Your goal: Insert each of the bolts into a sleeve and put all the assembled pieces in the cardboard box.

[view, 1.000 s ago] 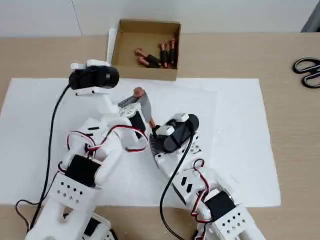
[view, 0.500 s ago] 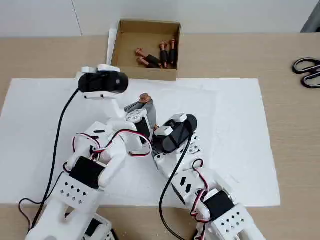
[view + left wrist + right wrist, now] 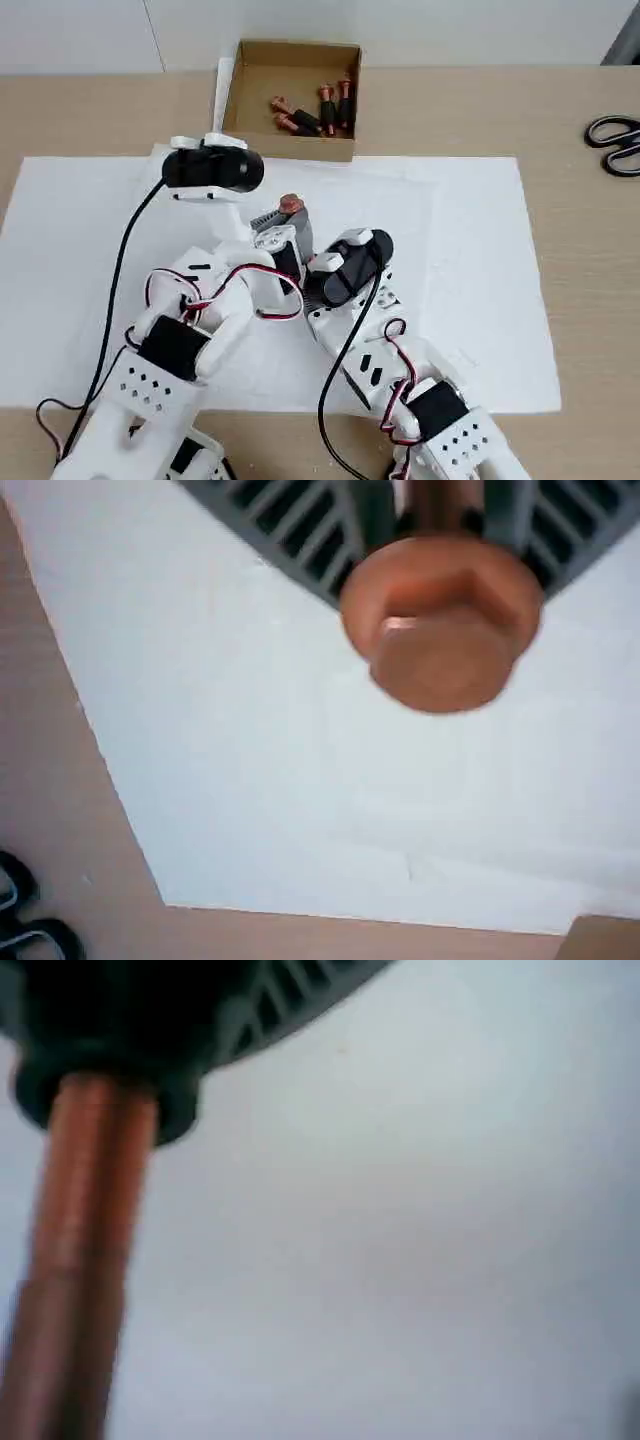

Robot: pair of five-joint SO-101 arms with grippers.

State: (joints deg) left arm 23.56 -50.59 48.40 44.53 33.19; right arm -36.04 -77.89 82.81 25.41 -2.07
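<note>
High view: both arms are folded in mid-sheet with their wrists nearly touching. The left gripper (image 3: 290, 224) points up and away toward the cardboard box (image 3: 290, 148), its fingers pinching a copper bolt (image 3: 291, 204) whose head sticks out past the tips. The right gripper (image 3: 304, 268) sits just beside it, tucked under its own wrist camera. The white sheet (image 3: 470, 260) has open room to the right and on the far left. The box is on bare tabletop (image 3: 560, 100) just past the sheet's far edge, with assembled pieces (image 3: 315, 112) inside toward its right side. Scissors (image 3: 615, 140) are at the right edge, well apart.

Left wrist view: the hex head of the bolt is close up, its shank clamped between the ribbed grey fingers (image 3: 290, 520). Below are the sheet, then its edge and the tabletop, with the scissor handles at one corner and a corner of the box at another.

Right wrist view: the black sleeve (image 3: 100, 1030) is pinched in the right fingers, one ribbed finger (image 3: 290, 990) showing behind it. The bolt's copper shank runs into the sleeve's mouth, with plain sheet behind.
</note>
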